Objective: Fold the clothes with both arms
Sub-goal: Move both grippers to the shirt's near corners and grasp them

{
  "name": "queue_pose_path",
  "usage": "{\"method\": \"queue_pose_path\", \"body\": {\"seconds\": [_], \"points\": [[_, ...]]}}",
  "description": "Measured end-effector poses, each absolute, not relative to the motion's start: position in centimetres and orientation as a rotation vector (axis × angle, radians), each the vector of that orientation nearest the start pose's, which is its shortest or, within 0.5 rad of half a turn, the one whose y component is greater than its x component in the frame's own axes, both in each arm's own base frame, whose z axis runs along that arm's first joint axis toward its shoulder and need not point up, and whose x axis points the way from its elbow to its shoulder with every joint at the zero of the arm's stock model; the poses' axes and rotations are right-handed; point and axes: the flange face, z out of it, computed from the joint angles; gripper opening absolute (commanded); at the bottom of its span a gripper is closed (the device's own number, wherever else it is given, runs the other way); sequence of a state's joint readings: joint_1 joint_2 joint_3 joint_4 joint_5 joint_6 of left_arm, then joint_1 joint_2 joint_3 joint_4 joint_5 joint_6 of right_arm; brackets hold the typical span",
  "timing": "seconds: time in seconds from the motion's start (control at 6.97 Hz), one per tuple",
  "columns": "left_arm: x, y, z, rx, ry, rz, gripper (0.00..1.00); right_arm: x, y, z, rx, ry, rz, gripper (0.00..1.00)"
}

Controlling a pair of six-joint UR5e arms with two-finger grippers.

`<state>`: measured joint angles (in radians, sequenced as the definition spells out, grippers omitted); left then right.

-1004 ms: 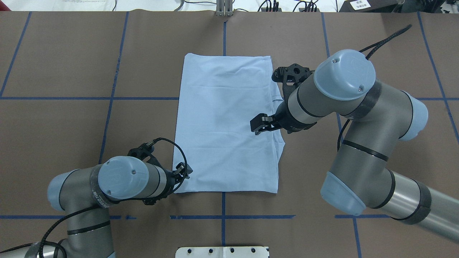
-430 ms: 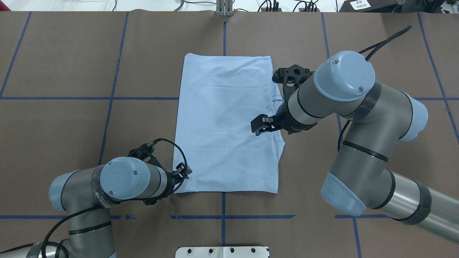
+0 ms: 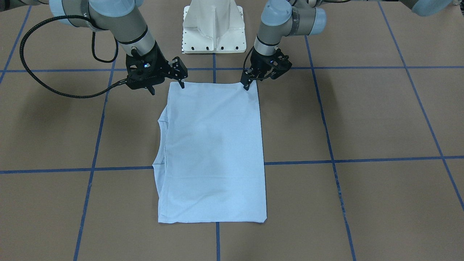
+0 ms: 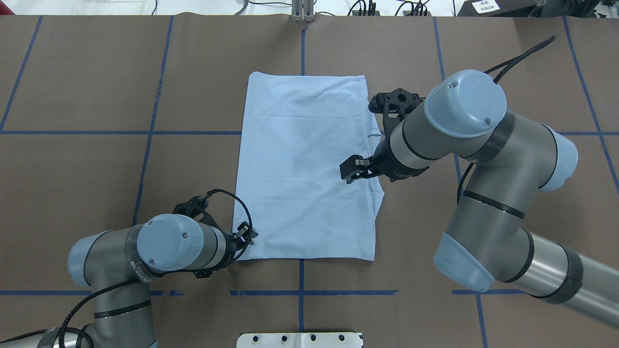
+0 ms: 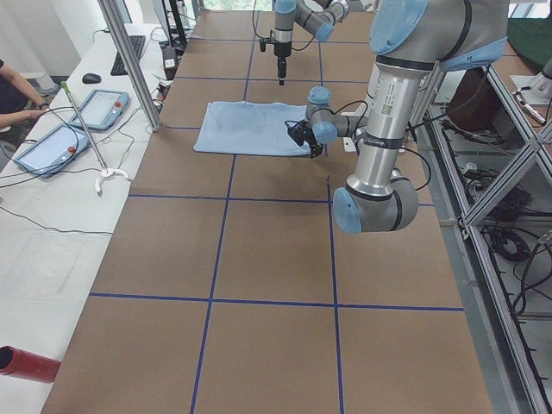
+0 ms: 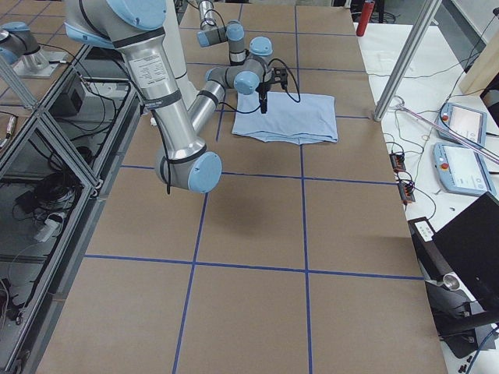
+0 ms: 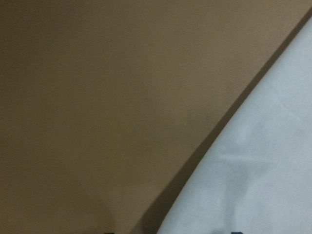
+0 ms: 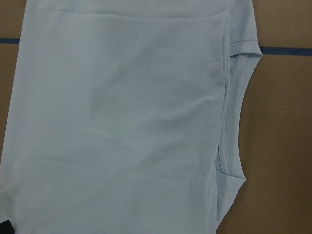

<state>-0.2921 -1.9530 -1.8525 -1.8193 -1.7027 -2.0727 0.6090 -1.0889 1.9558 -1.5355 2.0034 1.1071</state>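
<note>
The light blue T-shirt [image 4: 304, 164] lies folded into a flat rectangle at the table's middle [image 3: 212, 152]. Its neckline [image 8: 234, 97] lies along the edge on the robot's right. The palm print and the label are hidden. My left gripper [image 4: 245, 233] is low at the shirt's near left corner [image 3: 252, 82], and it looks open. The left wrist view shows only the shirt's edge [image 7: 263, 161] and the brown table. My right gripper [image 4: 352, 170] hangs raised over the shirt's right half, near the neckline, open and empty [image 3: 167, 88].
The brown table [image 4: 96, 96] carries a grid of blue tape lines [image 4: 300, 292]. The white pedestal base [image 3: 214, 29] stands at the robot's edge. Beside the far edge are a metal post [image 5: 129, 60] and operators' tablets [image 5: 60, 138].
My left arm has barely moved, with its gripper still at the shirt's near left corner. My right gripper has barely moved. The shirt lies as before.
</note>
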Motion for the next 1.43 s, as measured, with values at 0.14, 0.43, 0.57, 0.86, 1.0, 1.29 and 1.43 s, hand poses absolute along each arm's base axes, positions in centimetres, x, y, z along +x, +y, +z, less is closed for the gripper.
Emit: {"method": "queue_pose_path", "body": {"seconds": [0.14, 0.43, 0.57, 0.86, 1.0, 1.29, 1.43], "points": [[54.7, -28.9, 29.7, -0.224, 0.911, -0.676, 0.61, -42.6, -40.9, 21.8, 0.107, -0.967, -0.061, 1.0], [54.8, -28.7, 29.7, -0.231, 0.909, -0.687, 0.19, -42.6, -40.9, 21.8, 0.107, -0.967, -0.062, 1.0], [54.8, -28.7, 29.6, -0.234, 0.91, -0.691, 0.02, -42.6, -40.9, 21.8, 0.108, -0.967, -0.062, 1.0], [54.8, -28.7, 29.2, -0.237, 0.918, -0.693, 0.0, -42.5, -40.8, 21.8, 0.108, -0.968, -0.062, 1.0], [54.5, -28.7, 28.7, -0.237, 0.927, -0.692, 0.0, -42.5, -40.8, 21.9, 0.107, -0.967, -0.061, 1.0], [52.9, -28.2, 26.5, -0.238, 0.938, -0.68, 0.0, -42.8, -40.4, 22.5, 0.073, -0.962, -0.018, 1.0], [51.8, -27.8, 25.0, -0.24, 0.945, -0.672, 0.0, -43.9, -39.2, 22.9, 0.032, -0.953, 0.049, 1.0]]}}
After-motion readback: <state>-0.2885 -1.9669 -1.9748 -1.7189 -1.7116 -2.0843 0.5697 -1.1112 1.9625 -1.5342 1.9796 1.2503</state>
